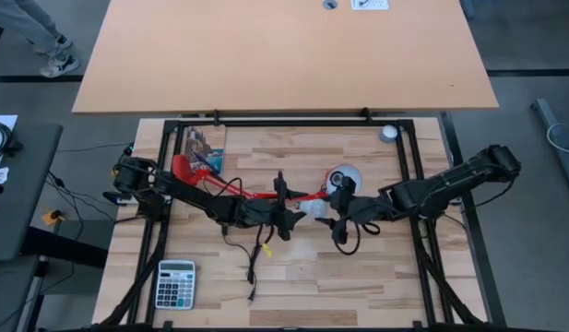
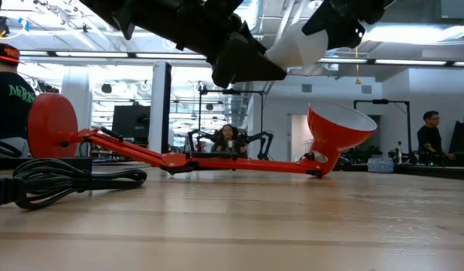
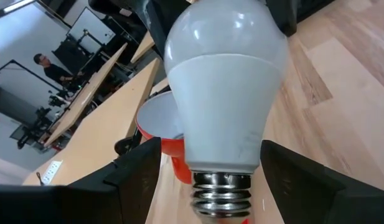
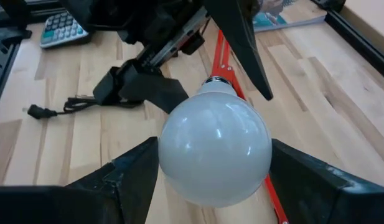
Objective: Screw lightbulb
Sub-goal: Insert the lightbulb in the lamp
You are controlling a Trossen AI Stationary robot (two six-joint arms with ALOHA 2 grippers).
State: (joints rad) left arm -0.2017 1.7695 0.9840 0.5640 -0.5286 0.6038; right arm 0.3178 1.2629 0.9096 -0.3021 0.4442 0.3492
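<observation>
Wooden planks make up the surface, framed by dark rails, with a bright workshop and seated people seen beyond its far edge. Near the middle a red lamp is laid flat, its shade tilted upward. Above it the lightbulb is held in the air: the right tool is closed on the glass, while the left tool is spread either side of the screw base, apparently not gripping. If released too early, the bulb could be dropped; a tilted approach could cross the thread.
</observation>
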